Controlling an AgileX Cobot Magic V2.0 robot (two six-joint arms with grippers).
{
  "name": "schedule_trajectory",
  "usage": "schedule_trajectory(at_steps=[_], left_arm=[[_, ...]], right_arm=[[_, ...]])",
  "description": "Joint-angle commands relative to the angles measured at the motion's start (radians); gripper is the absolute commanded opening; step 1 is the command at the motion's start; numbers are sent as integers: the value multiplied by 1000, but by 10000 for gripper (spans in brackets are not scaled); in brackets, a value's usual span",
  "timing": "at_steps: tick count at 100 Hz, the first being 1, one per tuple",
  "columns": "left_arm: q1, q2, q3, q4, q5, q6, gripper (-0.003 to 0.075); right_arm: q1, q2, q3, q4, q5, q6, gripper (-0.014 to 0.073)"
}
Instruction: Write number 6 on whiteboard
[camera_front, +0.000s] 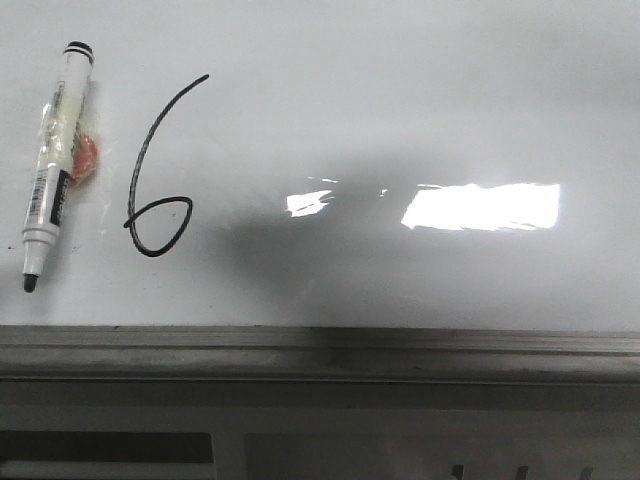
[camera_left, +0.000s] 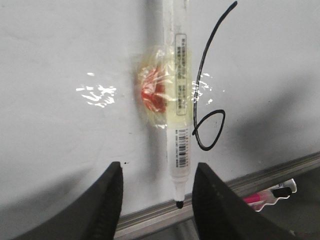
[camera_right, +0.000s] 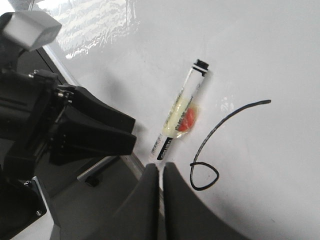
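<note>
Nearest in the front view: the grey metal edge strip (camera_front: 320, 350) along the board's near border, with darker rig structure below it. Just beyond, the large glossy white whiteboard (camera_front: 400, 110) filling the rest of the view, glare patches at centre right.

On the board's left part, the thin black hand-drawn number 6 (camera_front: 155, 190): slanted stem, small closed loop at the near end, apparently complete. Just beside it, further left, the white capless marker pen with black tip (camera_front: 55, 165) lying flat, tip toward the near edge, wrapped in clear tape with a red-orange lump (camera_front: 86, 158) on the side facing the digit. Close to the stroke, not touching it.

Left gripper (camera_left: 155, 200) hovering above the pen's tip end, jaws spread wide, holding nothing. Right gripper (camera_right: 161, 200) with fingers pressed together, empty; seen past them, the pen, the digit and the left arm's black body (camera_right: 75, 130).

Judged stage: writing done, pen set down, only the pull-back left. To do it well: lift straight up off the board before any sideways travel, avoiding a nudge that rolls the pen into the fresh ink. Keep both sets of fingers clear of the loop, since wet marker smears easily on a glossy surface.

Outside the board in the left wrist view: a pink marker in a clear sleeve (camera_left: 267, 195).
</note>
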Motion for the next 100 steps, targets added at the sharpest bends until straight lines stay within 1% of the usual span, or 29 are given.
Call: schedule_trajectory(at_steps=[1,4,9,13,15,16,21,25,44,63,72,80,85,100], left_arm=[[24,-52,-28,32,-2,-6,292],[27,-75,-28,37,2,-6,278],[27,-119,-28,47,2,-6,230],[27,-162,-28,54,2,0,169],[27,-193,-28,60,2,2,124],[27,-193,-28,63,2,5,124],[27,-256,-28,79,2,18,32],[27,-297,-28,89,2,28,-20],[27,-529,16,131,2,37,-20],[27,-776,116,139,2,53,-20],[27,-754,141,140,20,53,-20],[27,-741,143,92,29,51,-20],[27,-741,143,51,29,51,-20],[27,-741,143,41,27,51,-20]], right_arm=[[1,-61,5,-6,-76,-7,-62],[1,-78,22,-6,-93,-7,-62],[1,-111,60,-12,-128,-7,-62],[1,-147,100,-27,-166,-7,-62],[1,-166,129,-40,-186,-7,-62],[1,-172,129,-40,-193,-7,-62],[1,-218,192,-63,-244,-7,-62],[1,-261,237,-85,-293,-7,-62],[1,-472,509,-99,-550,-7,-62],[1,-666,745,-101,-706,-21,-62],[1,-732,827,-99,-744,-21,-62],[1,-772,877,-99,-763,-21,-63],[1,-789,895,-99,-765,-21,-63],[1,-797,922,-99,-760,-21,-64]])
